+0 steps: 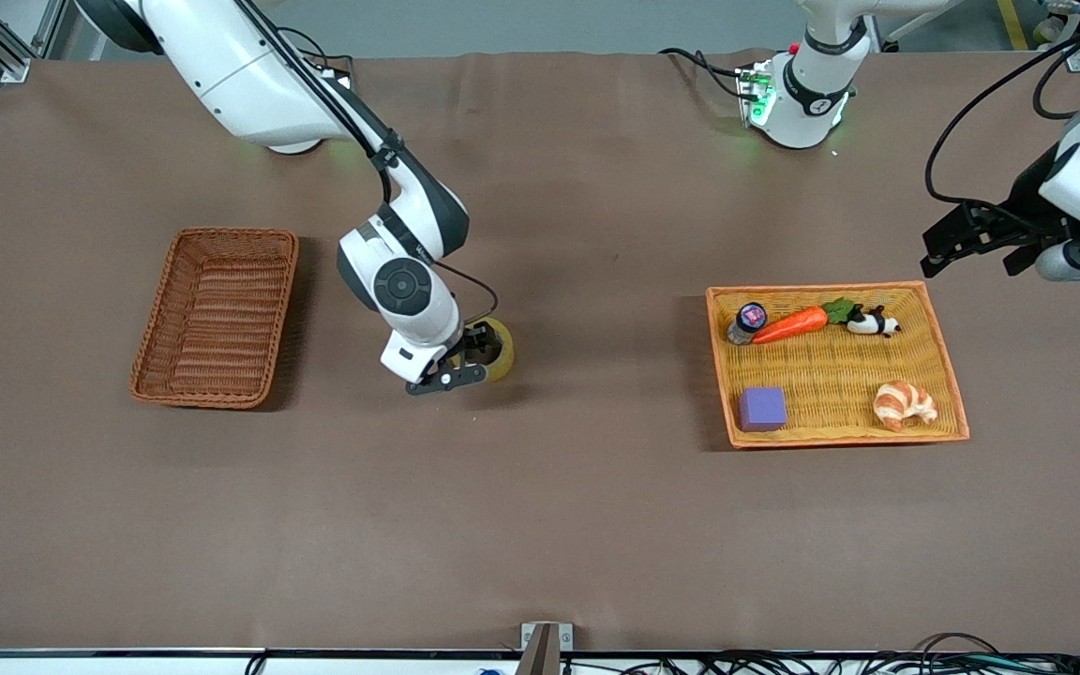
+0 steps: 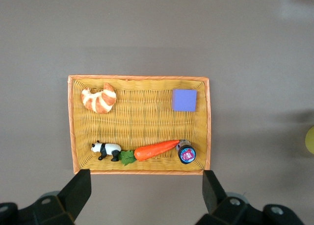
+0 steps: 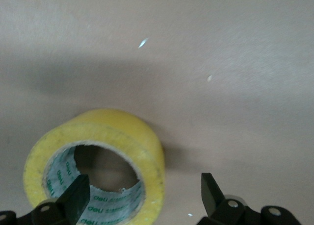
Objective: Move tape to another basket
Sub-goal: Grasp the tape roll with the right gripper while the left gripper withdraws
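Two baskets sit on the table (image 1: 540, 525): the dark basket (image 1: 217, 317) toward the right arm's end and the orange-yellow tray (image 1: 943, 356) toward the left arm's end. Between them the right arm bends down steeply, its right end effector (image 1: 454, 366) low over the table with fingers spread, one finger apparently inside the hole of the tape (image 3: 98, 166), which lies on the table. The left end effector (image 2: 147, 193) hangs over the tray's edge, fingers wide apart, holding nothing.
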Tool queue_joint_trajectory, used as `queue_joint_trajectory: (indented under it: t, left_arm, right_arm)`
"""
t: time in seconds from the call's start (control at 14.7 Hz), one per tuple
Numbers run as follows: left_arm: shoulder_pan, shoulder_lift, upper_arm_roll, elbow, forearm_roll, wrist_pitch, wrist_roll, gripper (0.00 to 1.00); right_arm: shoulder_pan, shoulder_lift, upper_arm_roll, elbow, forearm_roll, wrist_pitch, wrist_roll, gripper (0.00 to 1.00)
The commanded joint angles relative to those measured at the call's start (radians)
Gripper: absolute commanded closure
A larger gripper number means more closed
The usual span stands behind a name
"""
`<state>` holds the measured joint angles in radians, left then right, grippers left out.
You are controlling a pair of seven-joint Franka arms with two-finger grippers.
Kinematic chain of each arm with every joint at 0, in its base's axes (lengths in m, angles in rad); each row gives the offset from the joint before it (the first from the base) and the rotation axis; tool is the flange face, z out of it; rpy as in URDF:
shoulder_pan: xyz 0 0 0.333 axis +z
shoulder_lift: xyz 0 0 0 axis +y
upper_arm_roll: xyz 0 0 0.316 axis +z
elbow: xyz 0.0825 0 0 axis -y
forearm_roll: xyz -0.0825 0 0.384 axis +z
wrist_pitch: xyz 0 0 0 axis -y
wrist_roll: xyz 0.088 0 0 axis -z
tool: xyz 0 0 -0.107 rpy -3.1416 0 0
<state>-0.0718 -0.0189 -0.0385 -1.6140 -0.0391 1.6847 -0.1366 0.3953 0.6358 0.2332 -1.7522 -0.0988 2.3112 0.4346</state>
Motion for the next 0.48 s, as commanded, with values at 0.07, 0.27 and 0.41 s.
queue_joint_trajectory:
  t: [0.07, 0.27, 0.41]
  left_arm:
    - [-0.011, -0.015, 0.016, -0.026, -0.018, -0.020, 0.023, 0.00]
    - [-0.013, -0.010, 0.029, -0.024, -0.022, -0.020, 0.052, 0.00]
    - [-0.013, -0.007, 0.029, -0.021, -0.021, -0.020, 0.084, 0.00]
  right_arm:
    - [0.020, -0.004, 0.005, -0.075, -0.025, 0.100, 0.024, 0.00]
    - [0.011, 0.001, 0.005, -0.086, -0.071, 0.114, 0.023, 0.26]
    - [0.013, 0.001, 0.005, -0.084, -0.073, 0.113, 0.023, 0.63]
